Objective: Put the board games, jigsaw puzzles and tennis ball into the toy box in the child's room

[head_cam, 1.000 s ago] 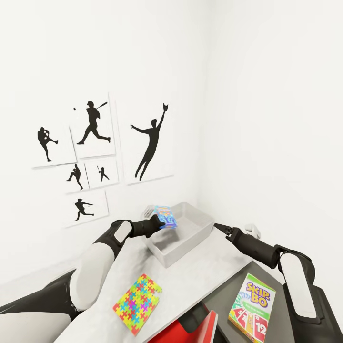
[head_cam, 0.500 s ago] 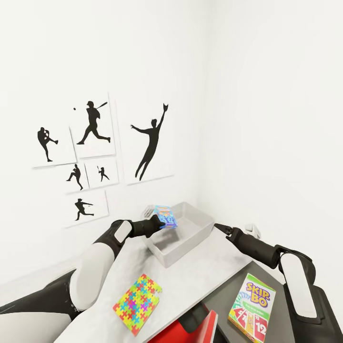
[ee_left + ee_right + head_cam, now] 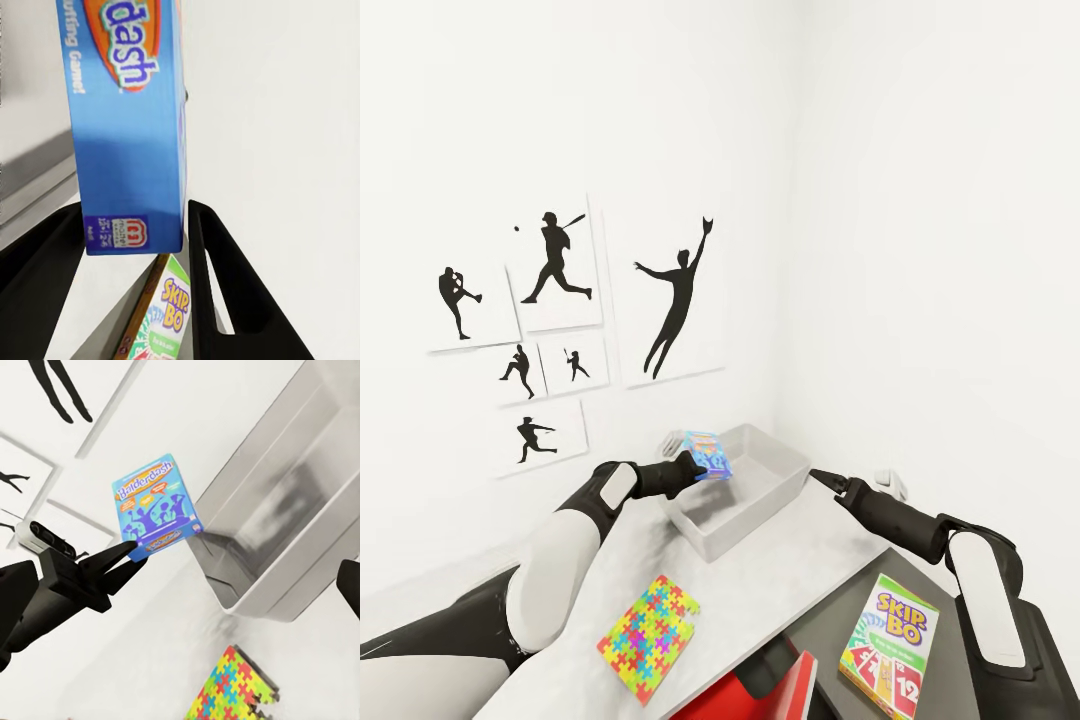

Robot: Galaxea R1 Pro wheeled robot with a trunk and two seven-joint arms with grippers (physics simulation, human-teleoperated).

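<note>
left gripper (image 3: 693, 466): we've got it pinching the flat blue board game box (image 3: 707, 453) by one edge, over the pale grey toy box (image 3: 760, 500) rim on the worktop (image 3: 780, 570)
risk: thin edge grip, so it could probably tip outside
right gripper (image 3: 822, 481): empty

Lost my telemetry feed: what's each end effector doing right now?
Left end effector: shut on the flat blue cardboard board game box, over the pale grey toy box.
Right end effector: holds nothing; open or shut cannot be told.
</note>
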